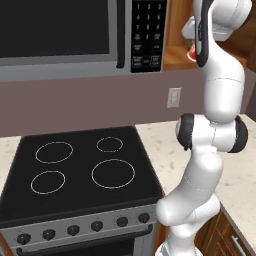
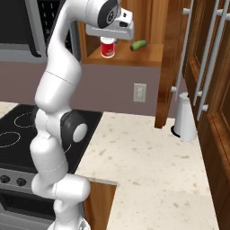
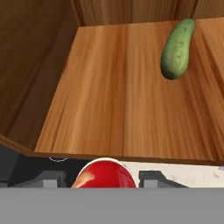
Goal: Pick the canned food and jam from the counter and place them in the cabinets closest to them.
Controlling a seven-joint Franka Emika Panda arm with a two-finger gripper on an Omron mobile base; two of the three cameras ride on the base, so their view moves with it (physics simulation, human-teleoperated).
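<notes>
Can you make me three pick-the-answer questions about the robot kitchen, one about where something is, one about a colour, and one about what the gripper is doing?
1. Where is the green cucumber?
A. On the stove
B. On the cabinet shelf
C. On the counter

2. What colour is the can that the gripper has?
A. Blue with yellow
B. Black
C. Red with a white band

3. What is the gripper doing?
A. It is shut on the can
B. It hangs open over the stove
C. It is pulling the cabinet handle

Answers: 1 B, the cucumber lies on the wooden shelf in the hand view. 2 C, the right base view shows red with a white band. 3 A, the can sits between the fingertips at the shelf's front edge.
</notes>
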